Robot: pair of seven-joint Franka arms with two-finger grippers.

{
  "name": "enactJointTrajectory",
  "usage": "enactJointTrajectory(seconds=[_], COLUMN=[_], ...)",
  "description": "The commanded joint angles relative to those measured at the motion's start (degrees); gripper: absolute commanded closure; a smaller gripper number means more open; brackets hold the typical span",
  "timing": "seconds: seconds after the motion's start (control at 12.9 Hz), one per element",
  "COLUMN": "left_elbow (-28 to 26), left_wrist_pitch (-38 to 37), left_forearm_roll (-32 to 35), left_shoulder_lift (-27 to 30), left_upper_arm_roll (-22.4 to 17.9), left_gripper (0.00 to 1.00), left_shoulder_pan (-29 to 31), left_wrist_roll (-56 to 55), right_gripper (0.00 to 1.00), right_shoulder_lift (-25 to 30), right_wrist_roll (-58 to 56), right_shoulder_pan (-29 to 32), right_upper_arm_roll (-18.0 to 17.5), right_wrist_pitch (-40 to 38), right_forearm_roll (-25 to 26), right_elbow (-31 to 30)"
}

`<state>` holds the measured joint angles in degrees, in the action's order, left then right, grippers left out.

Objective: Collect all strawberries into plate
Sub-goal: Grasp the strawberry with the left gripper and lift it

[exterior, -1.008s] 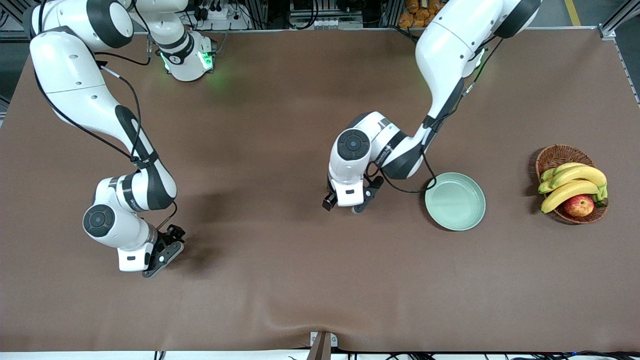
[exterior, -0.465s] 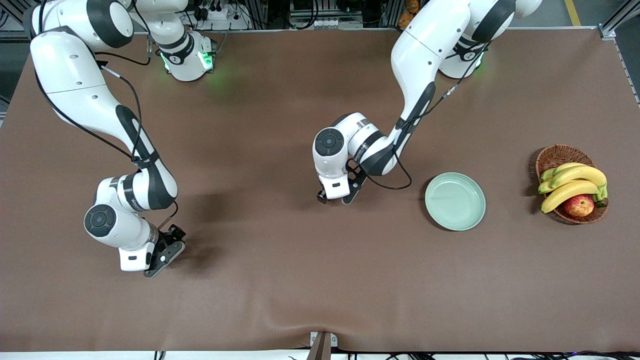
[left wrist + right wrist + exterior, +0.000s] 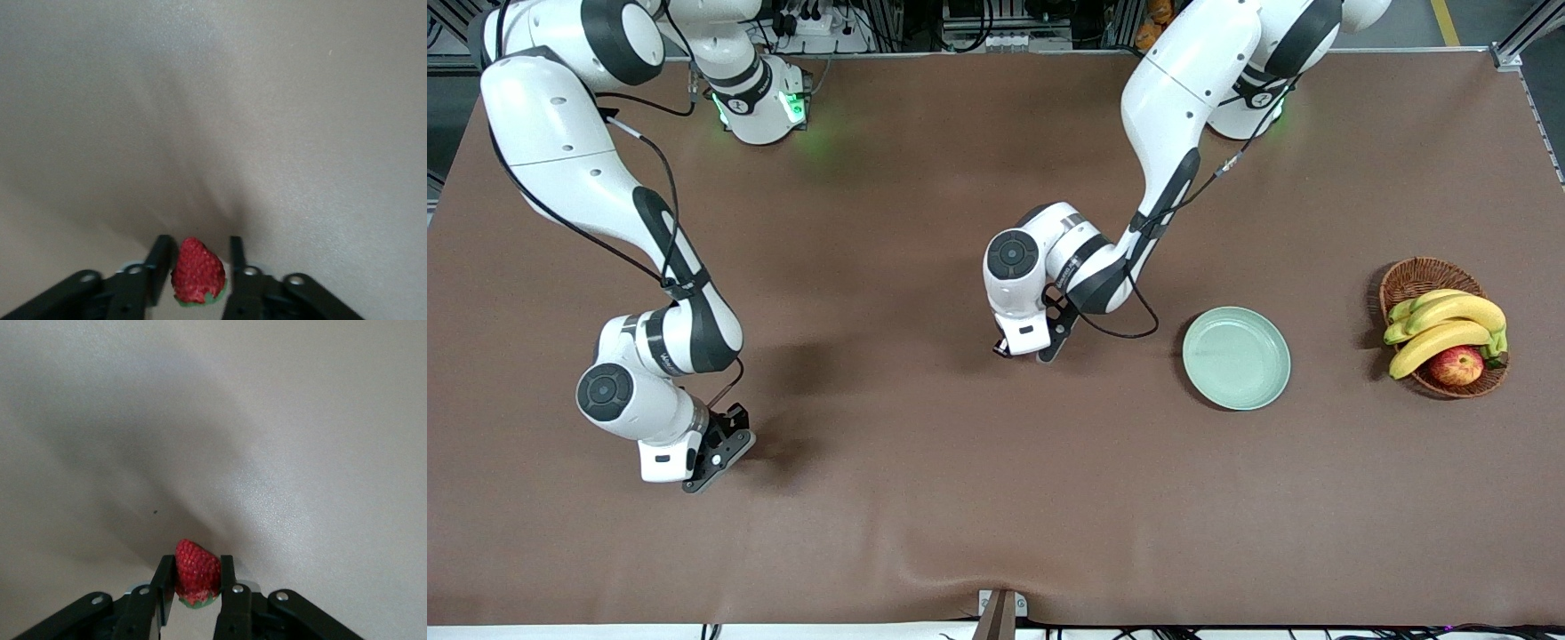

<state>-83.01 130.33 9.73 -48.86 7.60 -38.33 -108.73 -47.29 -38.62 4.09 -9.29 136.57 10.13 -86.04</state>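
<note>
Both grippers have their fingers around a strawberry apiece: left gripper (image 3: 197, 267) still closing on its strawberry (image 3: 197, 272) near the plate (image 3: 1236, 357); right gripper (image 3: 195, 583) clamped on its strawberry (image 3: 197, 572) well apart from it. Lift straight; squeeze gently, since berries bruise.

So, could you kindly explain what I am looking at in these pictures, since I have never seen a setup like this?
These are two robot arms bolted along one edge of a brown table. The wide picture comes from a high camera facing them; the two close-ups come from cameras on each arm's wrist. Each arm ends in a two-finger end effector. The left end effector, low over the middle of the table, has its fingers around a strawberry. The right end effector, low at its own end of the table, is shut on another strawberry. Toward the left arm's end lie a mint-green plate, with nothing on it, and a wicker basket holding bananas and an apple.
</note>
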Motion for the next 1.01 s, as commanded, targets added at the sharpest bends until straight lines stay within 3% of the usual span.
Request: enactJointTrajectory(seconds=[0.0,0.39,0.7,0.93], left_elbow=[1.0,0.3,-1.8,-5.58], left_wrist_pitch=[0.01,-5.25,-11.66,-12.56], left_forearm_roll=[1.69,0.64,-2.35,-2.35], left_shoulder_lift=[0.95,11.31,15.89,15.38], left_upper_arm_roll=[-0.39,2.24,3.91,3.92], left_gripper=[1.0,1.0,1.0,1.0], left_shoulder_pan=[0.0,12.63,23.27,30.49], left_wrist_roll=[-1.23,7.02,21.07,29.0], right_gripper=[1.0,1.0,1.0,1.0], right_shoulder_lift=[0.53,1.76,2.46,2.91], right_wrist_roll=[-1.29,0.2,8.8,11.36], right_shoulder_pan=[0.84,-0.22,-4.68,-10.57], right_upper_arm_roll=[-0.91,-1.17,-2.84,-2.93], right_wrist_pitch=[0.54,0.54,0.62,0.62], right_forearm_roll=[-2.12,-10.12,-10.39,-10.39], right_elbow=[0.0,2.01,2.28,2.98])
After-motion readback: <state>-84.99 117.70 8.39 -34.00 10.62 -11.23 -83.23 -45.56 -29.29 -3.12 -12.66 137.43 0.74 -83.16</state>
